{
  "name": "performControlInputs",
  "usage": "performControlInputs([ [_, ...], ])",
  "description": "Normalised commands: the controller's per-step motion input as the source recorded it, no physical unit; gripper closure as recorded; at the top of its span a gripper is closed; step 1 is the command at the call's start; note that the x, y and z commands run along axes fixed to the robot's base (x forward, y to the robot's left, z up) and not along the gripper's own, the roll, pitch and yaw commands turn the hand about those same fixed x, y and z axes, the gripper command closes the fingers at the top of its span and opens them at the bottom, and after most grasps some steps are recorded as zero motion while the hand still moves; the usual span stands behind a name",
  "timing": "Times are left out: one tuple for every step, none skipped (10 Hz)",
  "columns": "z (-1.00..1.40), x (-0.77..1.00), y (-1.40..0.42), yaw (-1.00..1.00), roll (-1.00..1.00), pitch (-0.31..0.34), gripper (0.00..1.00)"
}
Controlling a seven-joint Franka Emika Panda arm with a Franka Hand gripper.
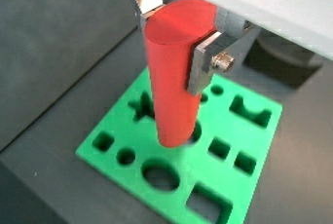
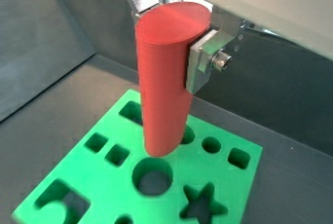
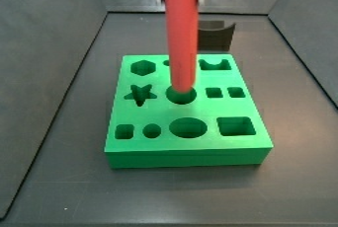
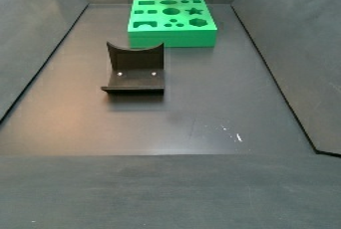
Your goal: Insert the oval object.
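Tool [image 1: 180,35] clamped on smooth red-coral oval object [image 1: 172,82], upright over green block [image 1: 130,140]

Dark grey floor [image 4: 186,123], grey walls [image 4: 40,44]

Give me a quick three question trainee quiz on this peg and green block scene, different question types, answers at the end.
1. True or false: the gripper is shut on the long red-coral oval peg.
2. Multiple choice: the peg stands A) flat on the floor, B) upright over the green block with shaped holes, C) on the dark L-shaped fixture.
3. Fill in: the fixture stands ____ from the block.

Key: 1 true; 2 B; 3 apart.
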Motion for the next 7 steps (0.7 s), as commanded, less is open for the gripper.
performControlInputs([
  [-0.50, 0.23, -0.61, -0.41, 0.00, -0.049, 1.00],
  [-0.43, 0.01, -0.55, -0.59, 0.00, -0.051, 1.00],
  [-0.36, 0.00, -0.43, -0.78, 0.00, -0.047, 1.00],
  [-0.35, 0.00, -0.29, -0.90, 0.00, -0.014, 1.00],
  [-0.26, 0.00, -0.19, -0.98, 0.00, 0.000, 1.00],
  [-0.16, 0.00, -0.15, -1.00, 0.00, 0.000, 1.00],
  [-0.13, 0.00, -0.11, -1.00, 0.00, 0.000, 1.00],
])
